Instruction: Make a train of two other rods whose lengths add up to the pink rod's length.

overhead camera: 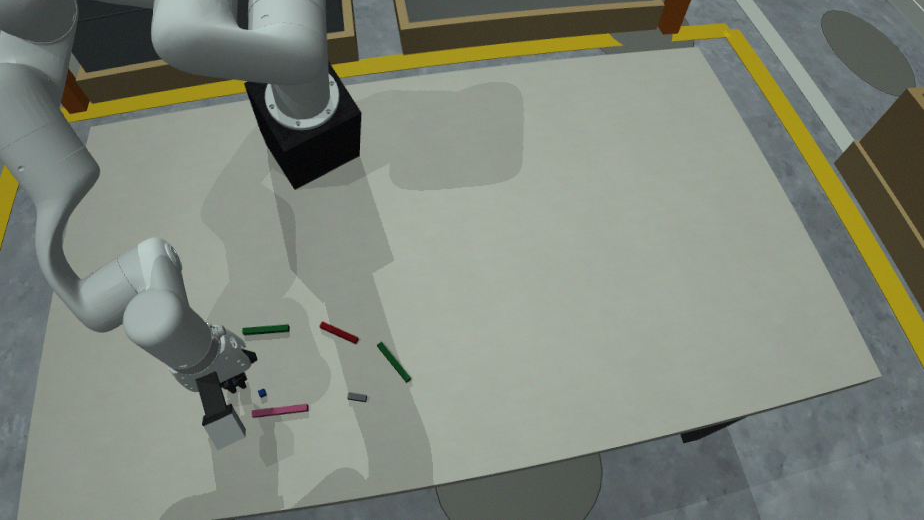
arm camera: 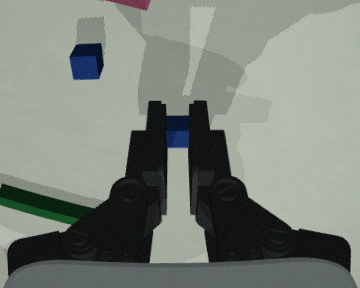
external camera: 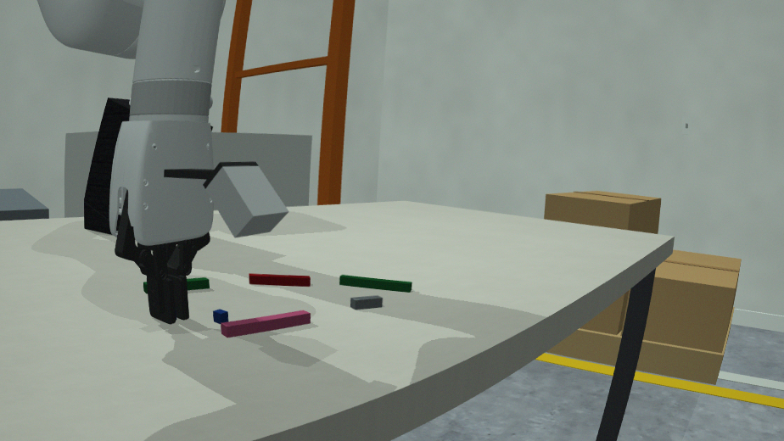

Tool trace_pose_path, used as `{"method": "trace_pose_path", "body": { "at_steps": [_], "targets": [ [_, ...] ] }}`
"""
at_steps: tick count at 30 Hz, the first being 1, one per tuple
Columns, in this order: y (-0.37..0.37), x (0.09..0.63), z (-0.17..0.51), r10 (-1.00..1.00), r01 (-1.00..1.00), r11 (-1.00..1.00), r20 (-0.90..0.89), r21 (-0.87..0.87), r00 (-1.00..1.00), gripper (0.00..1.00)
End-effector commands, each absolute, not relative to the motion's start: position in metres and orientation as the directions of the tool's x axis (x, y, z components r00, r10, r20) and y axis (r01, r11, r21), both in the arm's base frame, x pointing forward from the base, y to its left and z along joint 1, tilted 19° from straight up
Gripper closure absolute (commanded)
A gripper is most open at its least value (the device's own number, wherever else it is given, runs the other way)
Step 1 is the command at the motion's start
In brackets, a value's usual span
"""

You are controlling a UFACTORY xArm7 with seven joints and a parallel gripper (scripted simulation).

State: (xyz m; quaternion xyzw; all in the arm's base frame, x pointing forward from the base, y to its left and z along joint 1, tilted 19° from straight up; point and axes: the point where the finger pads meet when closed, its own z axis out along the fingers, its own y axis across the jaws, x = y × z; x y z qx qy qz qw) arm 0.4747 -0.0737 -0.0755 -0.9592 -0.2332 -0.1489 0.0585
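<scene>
The gripper (arm camera: pixel 178 127) stands low over the near-left part of the table (overhead camera: pixel 613 248), its fingers drawn almost together and pinched on a small blue rod (arm camera: pixel 178 132), which shows between the tips in the wrist view. A second blue rod (overhead camera: pixel 262 393) lies free just beside it, near the left end of the pink rod (overhead camera: pixel 280 410). Further back lie one green rod (overhead camera: pixel 265 329), a red rod (overhead camera: pixel 339 332), another green rod (overhead camera: pixel 393 361) set at a slant, and a grey rod (overhead camera: pixel 357 396). Blue and green add up to pink, so I'd judge this little piece is meant to butt against the end of a green rod. To do that well, the lift should be straight up and unhurried, since so small a block could twist in the pads. It wants carrying clear of its twin and of the pink rod, then setting down square to the green rod's end, on its line and nearly touching, without nudging the green one askew.
</scene>
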Motion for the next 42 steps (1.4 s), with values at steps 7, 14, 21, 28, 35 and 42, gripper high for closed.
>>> {"method": "trace_pose_path", "body": {
  "at_steps": [7, 14, 21, 28, 35, 42],
  "targets": [
    [-0.077, 0.471, -0.058, 0.43, 0.465, -0.885, 0.315, -0.041, 0.846, 0.96],
    [-0.084, 0.462, -0.023, 0.43, 0.465, -0.885, 0.315, -0.041, 0.846, 0.96],
    [-0.091, 0.451, 0.015, 0.43, 0.465, -0.885, 0.315, -0.041, 0.846, 0.96],
    [-0.092, 0.45, 0.021, 0.43, 0.465, -0.885, 0.315, -0.041, 0.846, 0.96],
    [-0.092, 0.449, 0.021, 0.427, 0.462, -0.886, 0.315, -0.041, 0.847, 0.96],
    [-0.097, 0.431, 0.015, 0.189, 0.233, -0.965, 0.294, -0.119, 0.937, 0.96]
  ]
}}
